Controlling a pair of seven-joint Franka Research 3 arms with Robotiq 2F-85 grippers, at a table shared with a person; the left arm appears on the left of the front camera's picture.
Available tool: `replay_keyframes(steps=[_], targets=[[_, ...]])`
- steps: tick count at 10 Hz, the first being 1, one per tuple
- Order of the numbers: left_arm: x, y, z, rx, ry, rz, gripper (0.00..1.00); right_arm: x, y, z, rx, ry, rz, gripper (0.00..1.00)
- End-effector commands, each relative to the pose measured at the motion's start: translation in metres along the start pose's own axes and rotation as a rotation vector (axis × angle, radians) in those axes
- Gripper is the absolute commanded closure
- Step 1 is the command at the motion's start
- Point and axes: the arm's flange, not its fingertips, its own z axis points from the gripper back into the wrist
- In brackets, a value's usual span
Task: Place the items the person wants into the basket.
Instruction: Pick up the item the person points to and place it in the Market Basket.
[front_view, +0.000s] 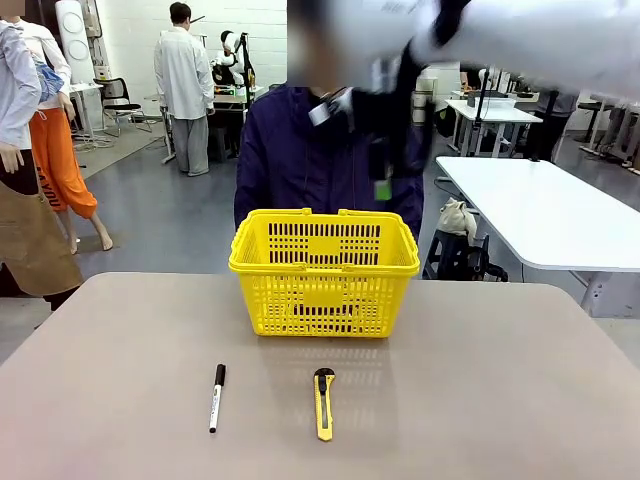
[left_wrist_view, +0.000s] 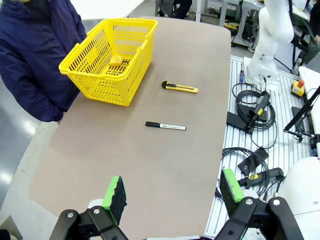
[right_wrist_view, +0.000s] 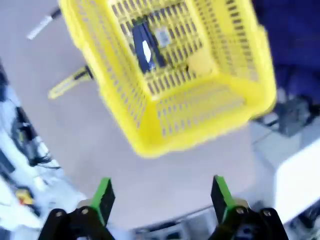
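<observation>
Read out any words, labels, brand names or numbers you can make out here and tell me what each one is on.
No text can be read with certainty.
White marker: dark print along the barrel, too small to read.
Black stapler in the yellow basket: a pale label patch, blurred.
Utility knife: no legible marking.
Orange trousers in the background: dark lettering down the leg, too small to read.

No legible text, brand or number anywhere. Marker (front_view: 216, 398) barrel has dark print, too small to read in front & left wrist views. White label on the stapler (right_wrist_view: 145, 49) inside basket (right_wrist_view: 150, 145): blurred, unreadable. Orange trousers at far left of front view carry dark lettering down the leg; can't make it out.
</observation>
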Motion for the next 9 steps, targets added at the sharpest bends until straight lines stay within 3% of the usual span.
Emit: replay_keyframes(steps=[1,3,5,9], targets=[[-0.001,0.0,0.001,-0.003,-0.017,-0.017,0.03,-0.139,0.048,-0.016,0.0,-0.097,-0.249,0.0],[-0.001,0.0,0.001,-0.003,-0.017,-0.017,0.03,-0.221,0.06,-0.001,-0.041,-0.215,-0.404,0.0],[-0.001,0.0,0.001,-0.003,-0.017,-0.017,0.03,-0.276,0.061,-0.005,-0.022,-0.327,-0.493,0.0],[-0.001,0.0,0.001,-0.003,-0.017,-0.017,0.03,-0.313,0.058,-0.021,0.009,-0.41,-0.572,0.0]])
